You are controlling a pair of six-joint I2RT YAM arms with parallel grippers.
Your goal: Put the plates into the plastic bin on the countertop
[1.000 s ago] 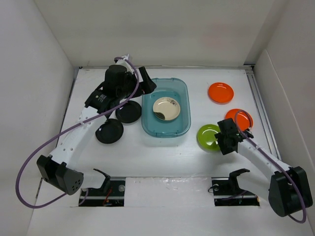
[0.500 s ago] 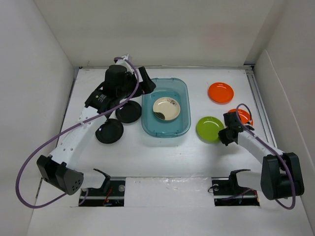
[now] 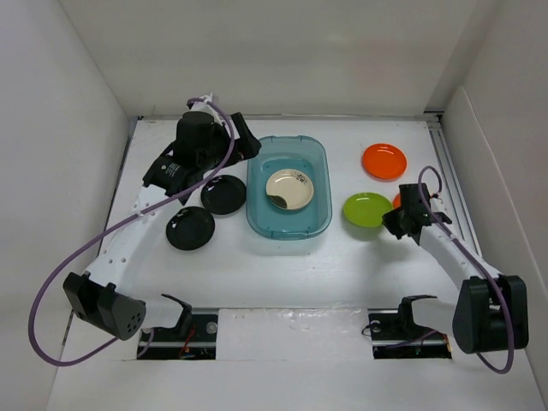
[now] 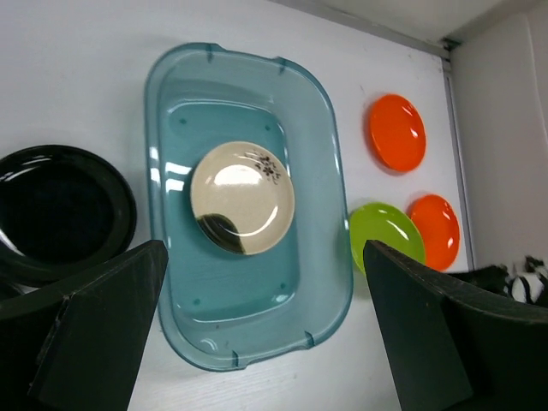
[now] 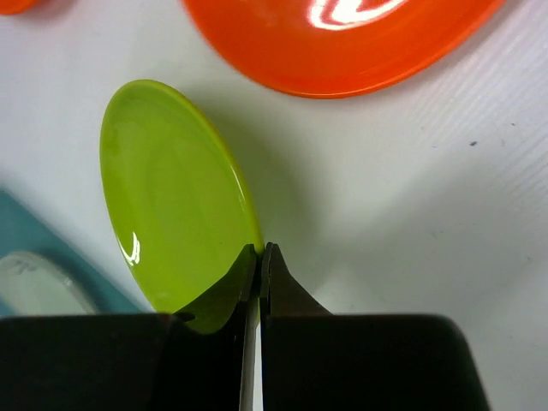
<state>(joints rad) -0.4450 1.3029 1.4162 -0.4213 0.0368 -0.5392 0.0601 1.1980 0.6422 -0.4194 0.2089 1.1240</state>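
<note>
Right gripper (image 5: pixel 259 257) is pressed together on the rim of the green plate (image 5: pixel 171 188). The plate is tilted, between the bin (image 3: pixel 318 224) and an orange plate (image 5: pixel 342 43), and not yet over the bin. Left gripper (image 3: pixel 247 141) is spread wide and empty, high by the bin's far-left corner.

Progress is early: only the beige plate (image 3: pixel 286 188) lies in the bin. Five are left: the green one in hand, two black plates (image 3: pixel 223 194) left of the bin, and two orange plates on the countertop (image 3: pixel 282 274) to the right.

The right arm reaches forward from its base, wrist turned in toward the bin. The left arm is stretched far, passing above the black plates.
</note>
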